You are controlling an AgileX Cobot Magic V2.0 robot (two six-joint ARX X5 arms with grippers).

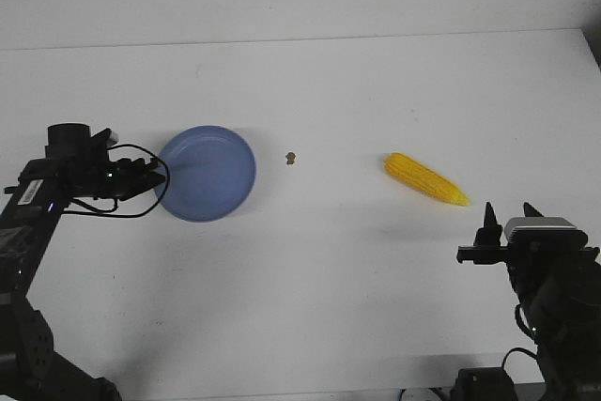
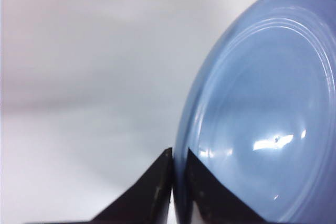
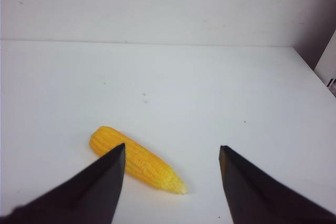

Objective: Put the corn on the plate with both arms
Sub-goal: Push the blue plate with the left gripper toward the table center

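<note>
Left claw (image 2: 172,182) is closed on the near rim of the plate (image 1: 207,173), one black finger on each side of the blue edge as the left wrist view shows, so I judge it has the plate pinched, and in that view the plate looks tipped up on its edge. My right claw (image 1: 508,214) is wide open and holds nothing; in the right wrist view its two fingers (image 3: 100,182) stand well apart with the white bench (image 1: 329,91) between them. What worries me first is the plate: the grip is only on a thin, smooth rim, so if I drag or lift it quickly it can slip out or swing and drop back on the bench. The second risk is the corn (image 1: 425,178). It is round and tapering, and it lies at an angle to the right claw, so if I close on it without turning the wrist the fingers may catch only the pointed end and the cob will roll or squirt away. The corn is on the right side of the bench, well apart from the plate, with a small dark speck (image 1: 291,157) between them. Relative to the right claw, the corn lies ahead of it and a little to the left, the tip pointing toward the claw but not yet between the fingers.
</note>
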